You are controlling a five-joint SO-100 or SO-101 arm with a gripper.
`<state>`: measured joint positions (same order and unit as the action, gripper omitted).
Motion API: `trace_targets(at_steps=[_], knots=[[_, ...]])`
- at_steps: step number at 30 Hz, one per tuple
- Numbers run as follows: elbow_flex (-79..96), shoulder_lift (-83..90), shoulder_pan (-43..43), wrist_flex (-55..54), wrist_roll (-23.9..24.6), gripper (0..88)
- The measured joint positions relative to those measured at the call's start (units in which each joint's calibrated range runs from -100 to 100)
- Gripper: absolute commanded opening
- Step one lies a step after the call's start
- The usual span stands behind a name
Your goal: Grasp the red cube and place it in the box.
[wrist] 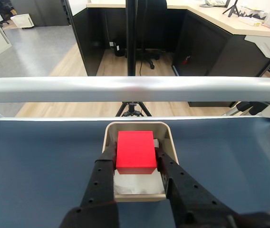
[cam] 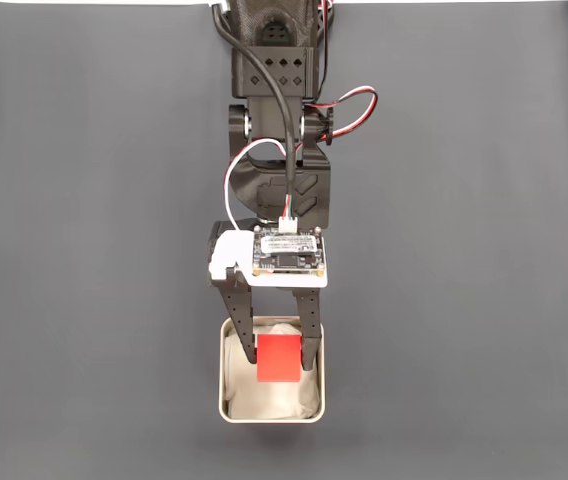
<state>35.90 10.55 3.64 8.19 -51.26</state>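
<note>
The claw [cam: 280, 360] was clamped on the red cube [cam: 279, 359], held over the white-lined box [cam: 226, 400] on the dark worktop [cam: 84, 300], where opening off-centre could, I judged, have tipped it against the rim.

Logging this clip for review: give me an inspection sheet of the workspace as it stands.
Surface: dark mat, bare.
Job's things: red cube between the fingers, above the white lining of the box.
Clutter: nothing seen.
Grippers: gripper shut on the red cube, over the box.
Cables: black cable and red-white wires along the arm.
Surroundings: metal rail at the table edge, tripod, desks beyond.
</note>
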Motion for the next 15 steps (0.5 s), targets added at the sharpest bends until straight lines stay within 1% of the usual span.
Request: trace_targets(at_steps=[3, 6, 9, 15], knots=[[0.00, -0.35, 0.00, -0.16, 0.00, 33.7], [0.00, -0.43, 0.00, -0.80, 0.00, 45.2], [0.00, -0.43, -0.07, -0.80, 0.44, 50.3], [0.00, -0.43, 0.00, -0.80, 0.68, 52.7]])
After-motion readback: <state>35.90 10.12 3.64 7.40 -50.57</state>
